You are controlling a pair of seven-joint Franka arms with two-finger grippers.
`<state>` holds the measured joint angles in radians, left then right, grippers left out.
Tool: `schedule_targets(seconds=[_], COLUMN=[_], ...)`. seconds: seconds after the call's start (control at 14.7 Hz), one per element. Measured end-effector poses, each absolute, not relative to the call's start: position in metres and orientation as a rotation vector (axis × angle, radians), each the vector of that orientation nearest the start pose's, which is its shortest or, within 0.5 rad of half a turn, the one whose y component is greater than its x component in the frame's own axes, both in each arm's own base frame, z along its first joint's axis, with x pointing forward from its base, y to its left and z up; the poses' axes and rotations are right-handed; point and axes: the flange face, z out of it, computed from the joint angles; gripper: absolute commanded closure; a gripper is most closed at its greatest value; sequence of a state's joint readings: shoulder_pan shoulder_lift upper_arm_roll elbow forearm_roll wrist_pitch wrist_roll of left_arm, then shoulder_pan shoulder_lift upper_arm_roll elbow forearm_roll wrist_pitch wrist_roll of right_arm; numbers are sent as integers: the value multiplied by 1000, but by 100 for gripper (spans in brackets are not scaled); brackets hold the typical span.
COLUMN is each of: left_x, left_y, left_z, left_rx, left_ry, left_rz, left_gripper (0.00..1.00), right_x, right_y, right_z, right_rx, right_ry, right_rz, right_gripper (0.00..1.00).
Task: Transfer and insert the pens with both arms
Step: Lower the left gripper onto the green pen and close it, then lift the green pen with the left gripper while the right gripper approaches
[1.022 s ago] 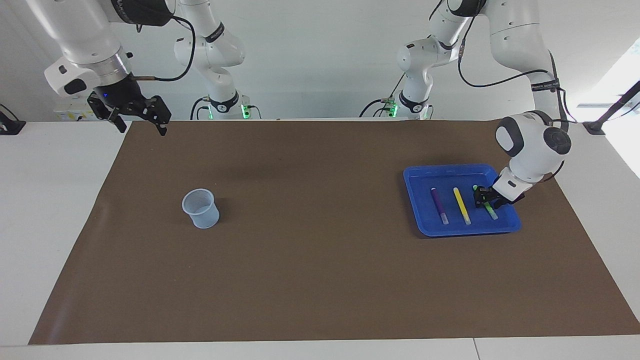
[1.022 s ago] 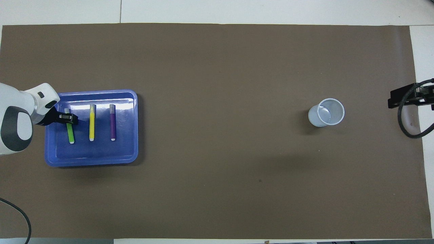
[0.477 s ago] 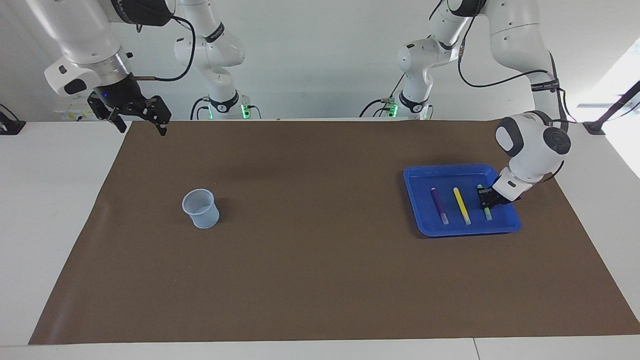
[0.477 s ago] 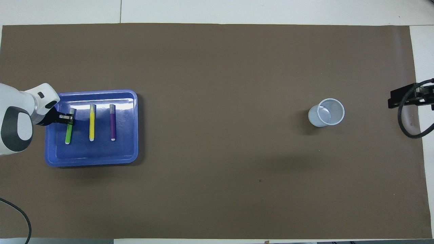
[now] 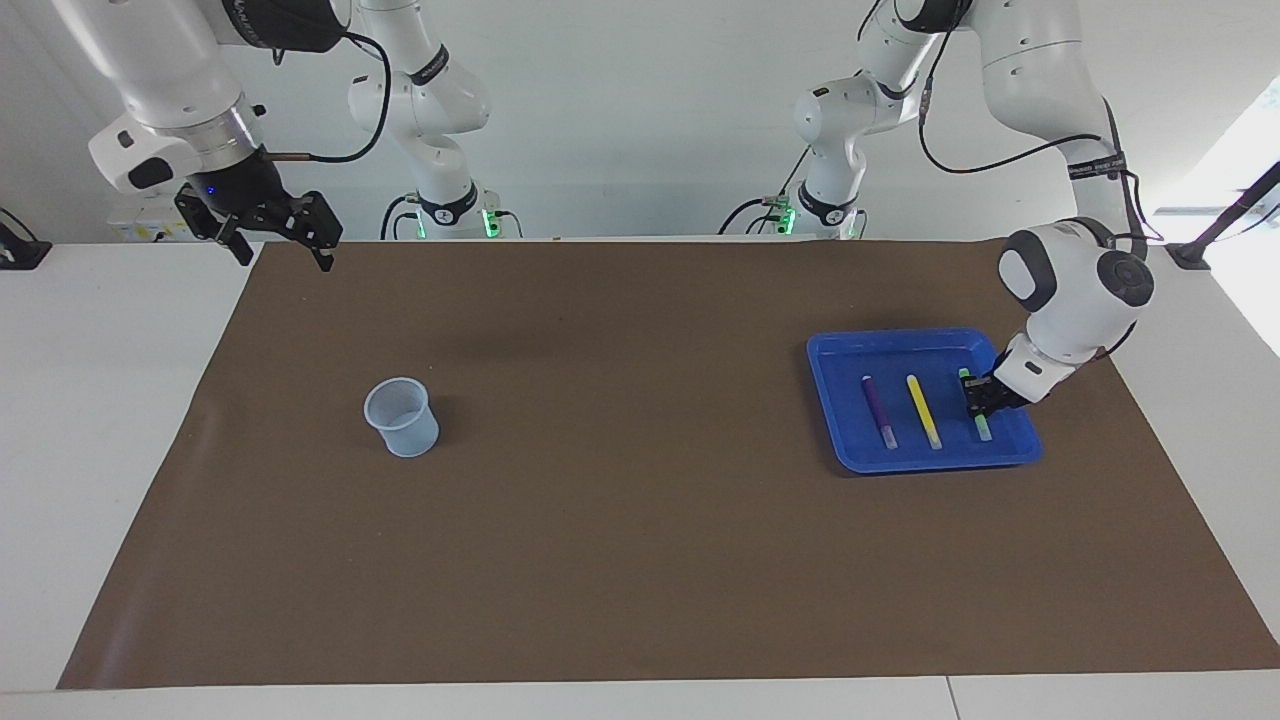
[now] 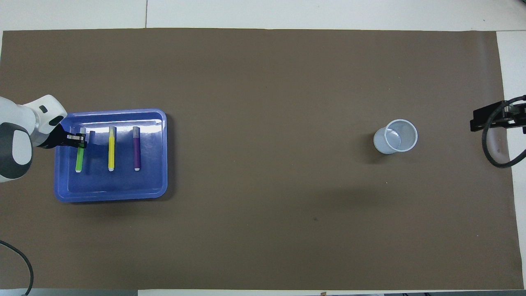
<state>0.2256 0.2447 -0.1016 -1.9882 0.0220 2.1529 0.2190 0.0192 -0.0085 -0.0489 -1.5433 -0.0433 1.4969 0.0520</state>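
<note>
Right end effector (image 5: 283,245) hangs with fingers apart over the counter's (image 5: 100,400) edge, waiting. Cup (image 5: 401,417) sits toward that arm's end. In the tray (image 5: 830,400): purple pen (image 5: 878,410), yellow pen (image 5: 923,411), then green pen (image 5: 975,405) clamped in my left end effector (image 5: 983,397). I'd lift slow and straight so it doesn't swing or clip the tray wall, since the grip sits near the pen's capped end, not mid-barrel.

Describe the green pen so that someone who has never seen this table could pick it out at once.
Find the blue tray at the left arm's end of the brown mat. Three pens lie side by side in it. The green pen is the outermost one, beside the yellow pen, and the only one gripped by the left hand.
</note>
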Motion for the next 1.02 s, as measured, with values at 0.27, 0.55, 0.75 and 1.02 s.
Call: schedule_targets(seconds=[0.27, 0.55, 0.75, 1.02], left_x=[601, 603, 598, 572], left_y=[38, -16, -63, -130], left_z=[406, 465, 508, 564], left_rx=[-3147, -3194, -3251, -3258], left_ry=[46, -213, -521, -1024], left_rz=[216, 305, 377, 491], left_gripper=[100, 100, 100, 100], right_x=[544, 544, 544, 545], right_y=[-21, -21, -14, 34], right_z=[636, 636, 636, 637], right_rx=[-3181, -3182, -3178, -3049], right_ry=[134, 133, 113, 19], right_rz=[60, 60, 59, 47], right_gripper=[0, 0, 0, 0])
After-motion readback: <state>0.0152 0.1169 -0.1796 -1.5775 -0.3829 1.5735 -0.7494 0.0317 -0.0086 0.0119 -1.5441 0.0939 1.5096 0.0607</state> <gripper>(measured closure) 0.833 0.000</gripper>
